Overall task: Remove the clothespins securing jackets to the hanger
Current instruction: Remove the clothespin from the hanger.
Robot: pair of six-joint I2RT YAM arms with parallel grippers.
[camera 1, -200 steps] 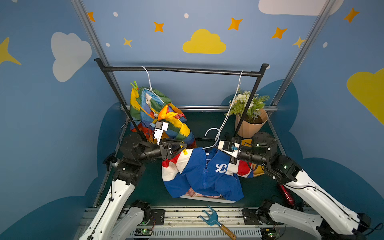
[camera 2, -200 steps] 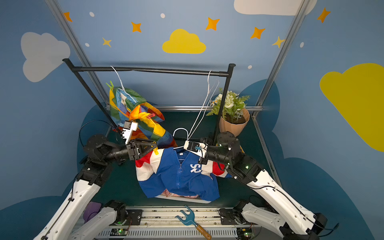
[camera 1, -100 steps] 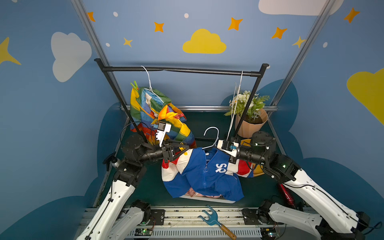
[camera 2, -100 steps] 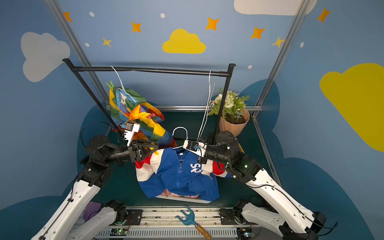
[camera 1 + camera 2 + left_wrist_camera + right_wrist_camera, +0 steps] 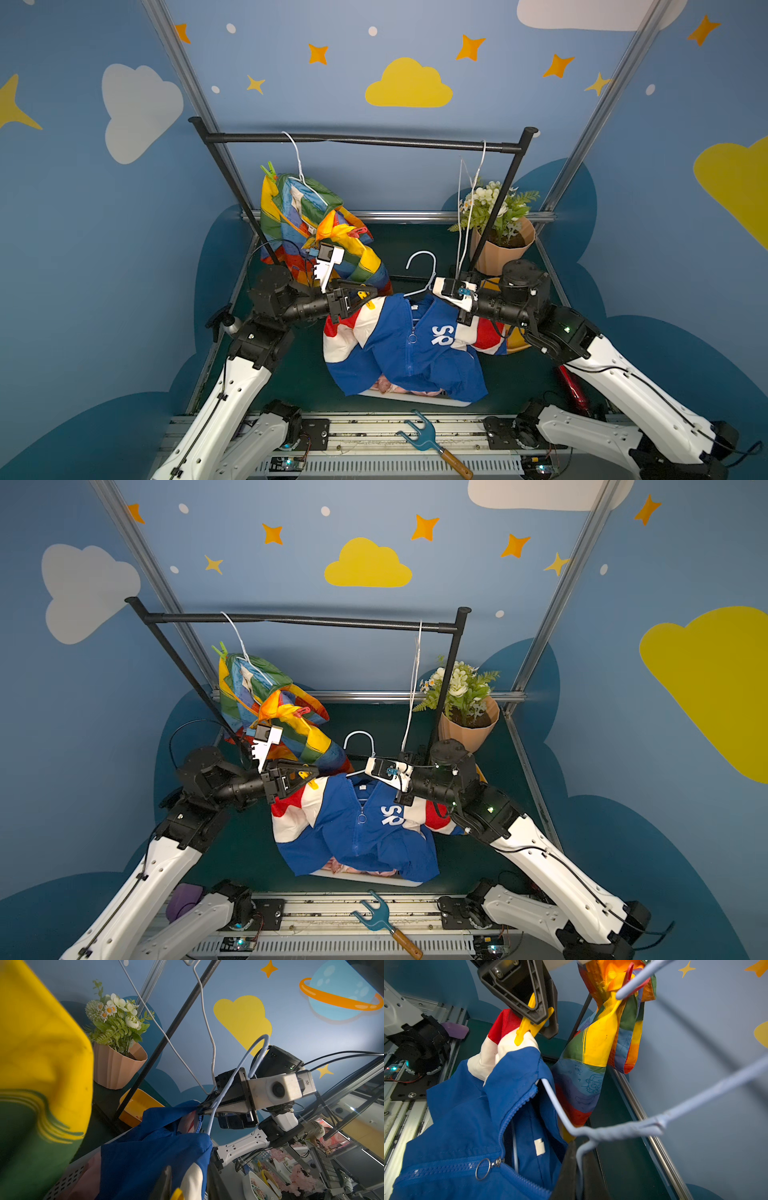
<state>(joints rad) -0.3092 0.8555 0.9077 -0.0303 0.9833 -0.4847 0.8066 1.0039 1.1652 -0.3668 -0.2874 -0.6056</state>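
Yellow peg (image 5: pixel 527 1027) on the blue jacket (image 5: pixel 456 1126) is pinched in the left end effector (image 5: pixel 545 1024); right end effector (image 5: pixel 202 1108) is clamped tight on the hanger (image 5: pixel 612 1132).

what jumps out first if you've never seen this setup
A blue jacket is held mid-scene between both arms: the left claw grips a yellow peg on its shoulder, the right claw pinches its hanger. At the rear left, a rainbow jacket dangles from the black rail, green peg on top.

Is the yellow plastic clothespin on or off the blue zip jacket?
On: yellow plastic clothespin bites the white shoulder of the blue zip jacket; left tool straddles it.
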